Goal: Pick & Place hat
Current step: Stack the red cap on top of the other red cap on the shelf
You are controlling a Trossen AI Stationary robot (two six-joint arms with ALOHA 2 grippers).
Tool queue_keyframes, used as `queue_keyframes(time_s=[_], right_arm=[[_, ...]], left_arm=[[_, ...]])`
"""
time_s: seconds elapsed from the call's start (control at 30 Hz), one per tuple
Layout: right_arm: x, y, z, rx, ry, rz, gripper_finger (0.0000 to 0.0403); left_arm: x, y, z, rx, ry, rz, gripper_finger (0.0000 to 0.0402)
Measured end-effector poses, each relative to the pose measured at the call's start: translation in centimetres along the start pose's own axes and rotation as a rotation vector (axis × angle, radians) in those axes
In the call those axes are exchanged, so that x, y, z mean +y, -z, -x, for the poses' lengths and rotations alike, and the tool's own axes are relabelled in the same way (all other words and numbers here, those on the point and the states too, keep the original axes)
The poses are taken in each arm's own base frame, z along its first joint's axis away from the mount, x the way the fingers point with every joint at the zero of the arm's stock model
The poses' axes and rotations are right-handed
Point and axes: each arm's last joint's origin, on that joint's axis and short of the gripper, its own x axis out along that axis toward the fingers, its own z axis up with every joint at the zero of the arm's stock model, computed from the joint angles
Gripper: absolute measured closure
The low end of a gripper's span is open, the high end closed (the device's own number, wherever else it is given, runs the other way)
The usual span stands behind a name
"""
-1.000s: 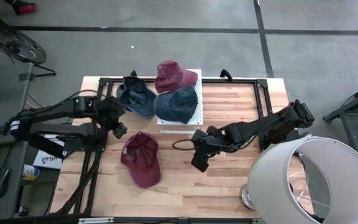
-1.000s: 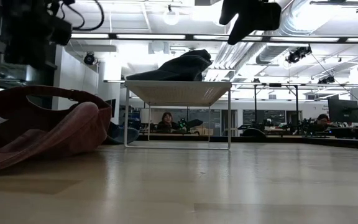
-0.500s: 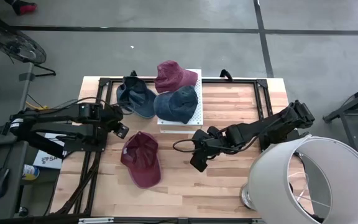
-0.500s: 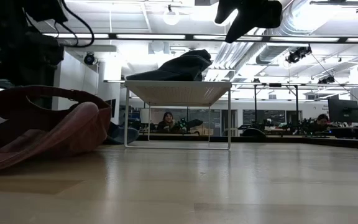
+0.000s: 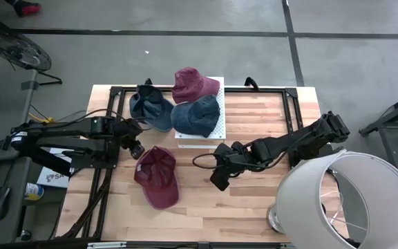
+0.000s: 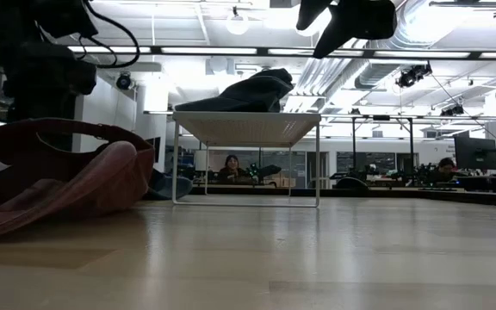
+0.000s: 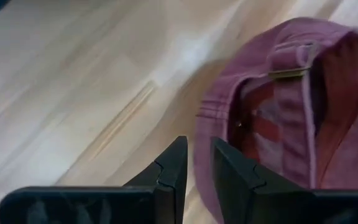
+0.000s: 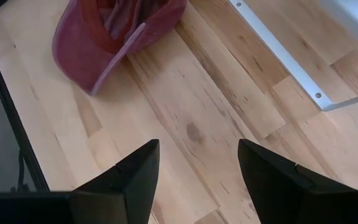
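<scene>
An upturned maroon fabric cap (image 5: 157,177) is seen lying on the light wooden table (image 5: 254,207), nearest the front edge, its long axis running roughly front to back with the strap end towards the rear and the brim towards the front and slightly right. Just beside its rear-left rim the left gripper (image 5: 136,149) hangs, its fingers (image 7: 173,177) nearly together with only a narrow slit between them and nothing held; compared with a second ago it has been drawn closer to the cap. To the right of the cap, the right gripper (image 5: 217,181) is held above bare wood — its fingers (image 8: 135,177) about half open and empty — shifted only slightly from a second ago. Farther back, a white perforated metal stand (image 5: 215,128) carries a dark blue denim hat (image 5: 196,115) and a second maroon hat (image 5: 193,84), while another dark blue cap (image 5: 150,108) lies on the table beside the stand. In the low view the near cap (image 6: 54,176) is cut off at the left edge, and in the high view a large white lampshade (image 5: 344,200) hides the table's front right corner.
</scene>
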Motion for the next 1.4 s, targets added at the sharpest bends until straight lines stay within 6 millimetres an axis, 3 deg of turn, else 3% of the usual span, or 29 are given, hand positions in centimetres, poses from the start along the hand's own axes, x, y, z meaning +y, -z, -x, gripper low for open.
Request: queue_keyframes(time_s=[0.5, 0.77, 0.9, 1.4], right_arm=[[0.2, -0.2, 0.0, -0.015, -0.02, -0.008, 0.0192], [0.2, -0.2, 0.0, -0.016, -0.022, -0.002, 0.0192], [0.2, -0.2, 0.0, -0.019, -0.02, 0.003, 0.0192], [0.2, -0.2, 0.0, -0.02, -0.019, 0.011, 0.0192]], left_arm=[[-0.8, -0.7, -0.7, 0.004, 0.085, -0.129, 0.0328], [-0.9, -0.8, -0.9, 0.027, 0.1, -0.129, 0.024], [-1.0, -1.0, -1.7, 0.066, 0.081, -0.124, 0.0214], [-1.4, -1.6, -4.8, 0.195, 0.013, -0.106, 0.0211]])
